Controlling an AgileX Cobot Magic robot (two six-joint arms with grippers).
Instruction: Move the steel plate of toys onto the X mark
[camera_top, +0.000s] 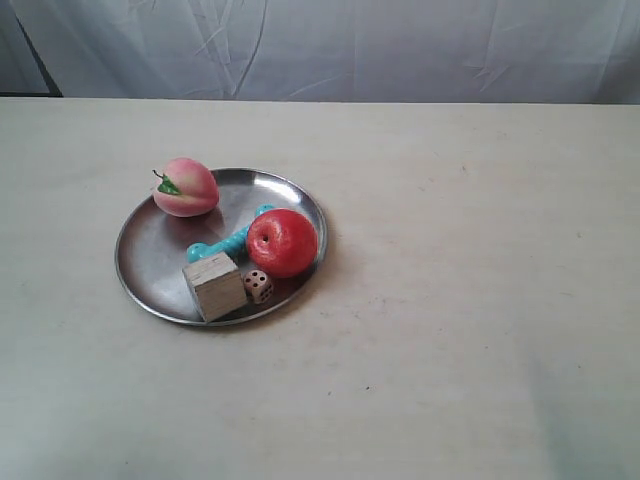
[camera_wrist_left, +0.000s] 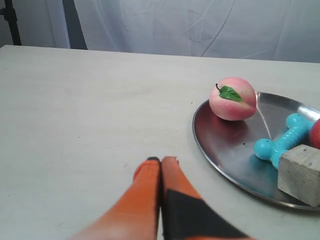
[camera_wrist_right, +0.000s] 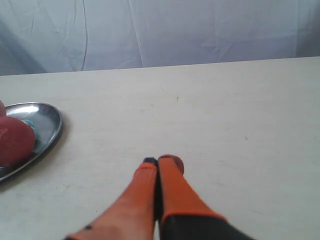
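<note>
The steel plate (camera_top: 150, 250) lies left of the table's middle in the exterior view. On it are a pink peach (camera_top: 186, 187), a red apple (camera_top: 282, 242), a turquoise bone (camera_top: 225, 243), a wooden cube (camera_top: 214, 285) and a spotted die (camera_top: 258, 286). My left gripper (camera_wrist_left: 161, 160) is shut and empty, a short way off the plate's rim (camera_wrist_left: 210, 150), with the peach (camera_wrist_left: 232, 98), bone (camera_wrist_left: 282, 140) and cube (camera_wrist_left: 300, 172) beyond. My right gripper (camera_wrist_right: 162, 161) is shut and empty, well away from the plate (camera_wrist_right: 47, 122) and apple (camera_wrist_right: 15, 140). I cannot make out the X mark.
The pale table (camera_top: 470, 300) stretches wide to the right of the plate and in front of it. A white cloth backdrop (camera_top: 350, 45) hangs behind the far edge. Neither arm shows in the exterior view.
</note>
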